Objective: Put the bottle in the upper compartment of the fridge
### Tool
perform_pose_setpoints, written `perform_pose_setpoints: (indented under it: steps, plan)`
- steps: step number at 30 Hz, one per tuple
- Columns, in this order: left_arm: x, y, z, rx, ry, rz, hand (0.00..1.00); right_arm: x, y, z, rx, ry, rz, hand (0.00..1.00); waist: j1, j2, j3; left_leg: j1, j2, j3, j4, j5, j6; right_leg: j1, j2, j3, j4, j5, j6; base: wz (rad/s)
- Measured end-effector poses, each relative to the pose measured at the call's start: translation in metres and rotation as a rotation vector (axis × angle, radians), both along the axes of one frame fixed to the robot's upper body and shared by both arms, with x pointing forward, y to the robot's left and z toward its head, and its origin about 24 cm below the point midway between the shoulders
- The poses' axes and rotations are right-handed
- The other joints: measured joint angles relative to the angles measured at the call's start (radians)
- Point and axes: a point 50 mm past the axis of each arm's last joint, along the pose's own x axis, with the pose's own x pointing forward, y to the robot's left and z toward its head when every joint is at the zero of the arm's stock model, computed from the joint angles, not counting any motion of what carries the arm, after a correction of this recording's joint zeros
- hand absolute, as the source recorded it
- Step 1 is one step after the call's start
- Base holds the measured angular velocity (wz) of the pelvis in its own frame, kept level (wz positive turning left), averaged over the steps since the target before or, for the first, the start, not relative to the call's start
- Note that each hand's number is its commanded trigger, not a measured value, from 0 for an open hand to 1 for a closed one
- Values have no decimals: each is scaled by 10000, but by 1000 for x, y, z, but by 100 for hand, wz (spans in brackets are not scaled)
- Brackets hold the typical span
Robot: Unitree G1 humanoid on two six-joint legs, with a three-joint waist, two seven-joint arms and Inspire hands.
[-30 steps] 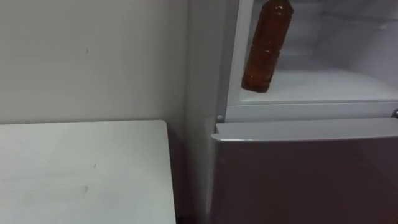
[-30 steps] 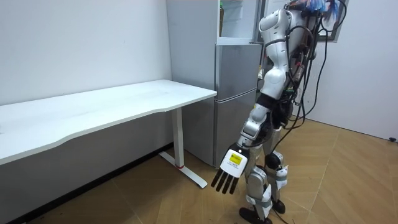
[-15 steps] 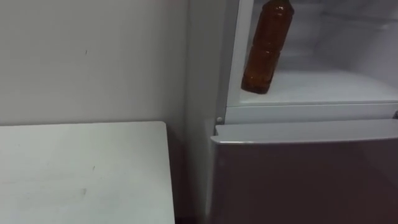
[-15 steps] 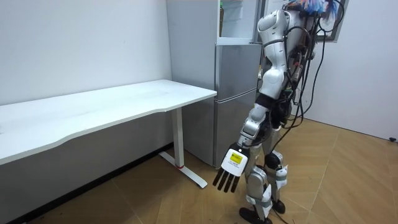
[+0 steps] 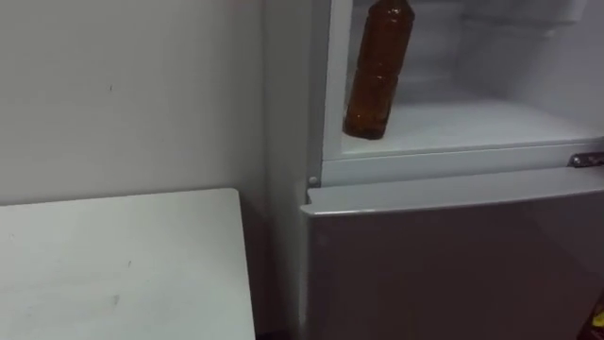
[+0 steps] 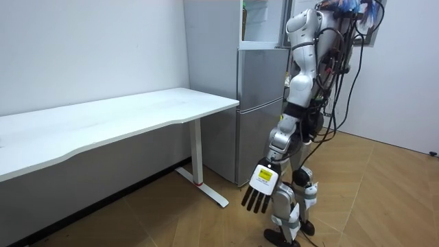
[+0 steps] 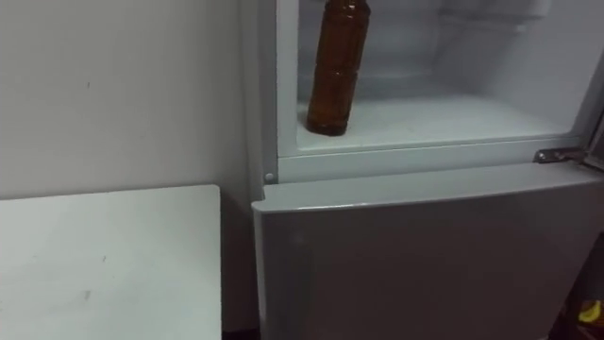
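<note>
Since a second ago our head camera has turned, so the whole eye view has slid toward nine o'clock. The bottle (image 5: pixel 376 71) has kept its place in the fridge (image 5: pixel 283 142). In the room view the left robot hand (image 6: pixel 262 186) has swung a little toward three o'clock.

In the left eye view we see the brown bottle at about twelve o'clock, inside the open upper compartment (image 5: pixel 491 127), close to its nine o'clock wall. Its base rests on the white compartment floor near the front lip. It leans slightly, upper part toward one o'clock, and its top runs out of the picture, so we cannot tell whether anything holds it there. The closed grey lower door (image 5: pixel 453 264) lies toward four o'clock. A small metal fitting (image 5: pixel 585 159) sits at three o'clock on the ledge between the two compartments. The white counter (image 5: pixel 123 269) lies at eight o'clock, just beside the fridge with a dark gap between them, below a plain wall (image 5: pixel 123 94).

In the right eye view the bottle looks nearly upright on that same floor.

In the room view the robot stands upright on the wooden floor (image 6: pixel 384 199), close before the fridge at one o'clock, and the counter stretches away toward nine o'clock. The left robot hand hangs low beside its leg at five o'clock, fingers straight and pointing down, holding nothing.
</note>
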Motion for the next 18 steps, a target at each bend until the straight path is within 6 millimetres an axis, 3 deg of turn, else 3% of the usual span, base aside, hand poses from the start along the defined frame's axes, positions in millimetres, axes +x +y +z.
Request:
perform_pose_setpoints:
  steps: [10, 18]
  plan:
    - [2, -8, -3, -199, -74, -551, 0, 7, 33, -7, -996, -668, 1068, 0, 214, 384, -21, -90, 60, 226, 148, -9, -7, -280, -22, 124, 178, -6, -34, -8]
    - [2, -11, -4, -283, -118, -559, 0, 10, 41, -11, -1175, -1067, 1251, 0, 393, 409, -25, -74, 50, 264, 142, -9, -4, -347, -39, 178, 310, -21, -37, -2]
